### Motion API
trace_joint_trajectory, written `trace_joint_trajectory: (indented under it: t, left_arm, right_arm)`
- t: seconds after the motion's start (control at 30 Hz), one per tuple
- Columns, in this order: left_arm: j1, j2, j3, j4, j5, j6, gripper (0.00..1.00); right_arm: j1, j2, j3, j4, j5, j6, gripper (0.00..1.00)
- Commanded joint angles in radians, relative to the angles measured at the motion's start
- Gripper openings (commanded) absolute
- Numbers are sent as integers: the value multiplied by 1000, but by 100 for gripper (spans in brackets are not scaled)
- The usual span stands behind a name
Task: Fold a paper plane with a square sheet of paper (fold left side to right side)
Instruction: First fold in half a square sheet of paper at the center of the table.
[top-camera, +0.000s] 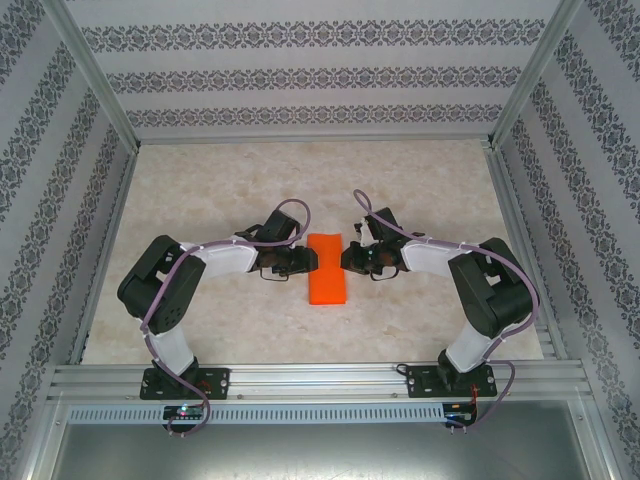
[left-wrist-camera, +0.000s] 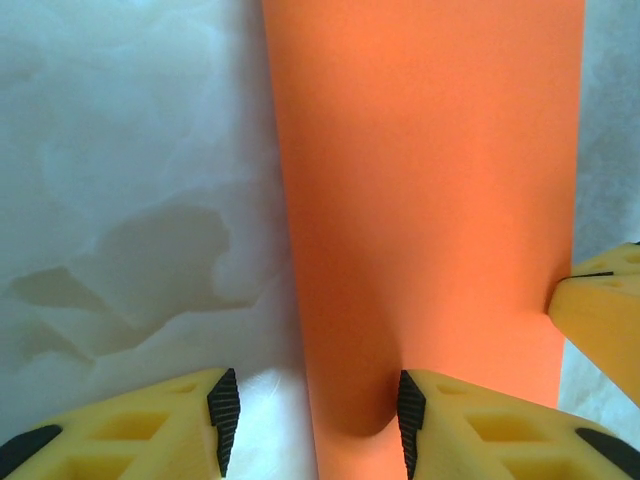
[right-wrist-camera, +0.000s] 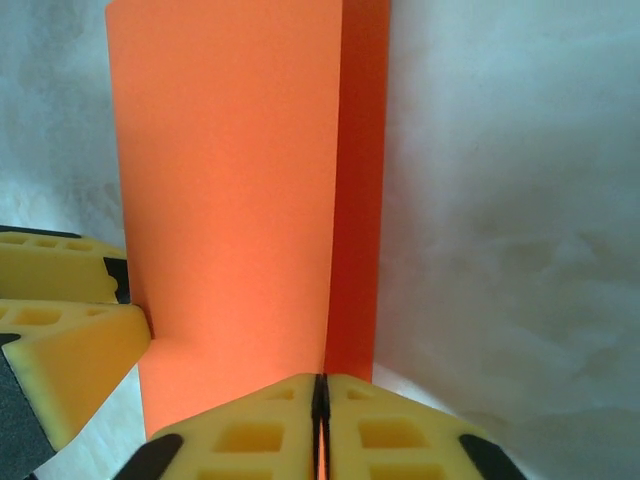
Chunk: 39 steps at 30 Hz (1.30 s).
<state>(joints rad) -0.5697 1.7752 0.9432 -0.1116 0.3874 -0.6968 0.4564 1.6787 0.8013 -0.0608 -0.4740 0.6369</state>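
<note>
The square sheet of paper (top-camera: 326, 270) lies folded into a narrow bright orange strip on the table between both arms. My left gripper (top-camera: 308, 262) is at its left edge and stands open. In the left wrist view one fingertip (left-wrist-camera: 222, 420) is over bare table and the other (left-wrist-camera: 405, 420) rests on the paper (left-wrist-camera: 430, 180). My right gripper (top-camera: 346, 258) is at the strip's right edge, shut on the top layer's edge (right-wrist-camera: 320, 440). Beyond that edge a darker orange band (right-wrist-camera: 358, 200) of the lower layer shows.
The tabletop (top-camera: 220, 180) is pale marbled stone, fenced by aluminium rails and patterned walls. Each gripper's yellow fingers show in the other's wrist view, the right fingers (left-wrist-camera: 605, 310) and the left fingers (right-wrist-camera: 60, 330), so the two grippers are very close across the paper.
</note>
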Motion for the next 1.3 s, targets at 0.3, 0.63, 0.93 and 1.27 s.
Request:
trace_joint_trajectory:
  t: [0.3, 0.63, 0.93, 1.27]
  left_arm:
    - [-38, 69, 69, -148, -76, 32, 50]
    - [-56, 103, 120, -210, -103, 57, 49]
    - [-62, 106, 133, -240, -128, 69, 48]
    - [-64, 111, 139, -244, -136, 67, 45]
  right_arm:
    - [-67, -214, -78, -37, 153, -53, 42]
    - [-105, -294, -119, -50, 176, -61, 47]
    - [-116, -330, -145, -3, 135, -37, 59]
    - [-123, -344, -148, -7, 132, -39, 65]
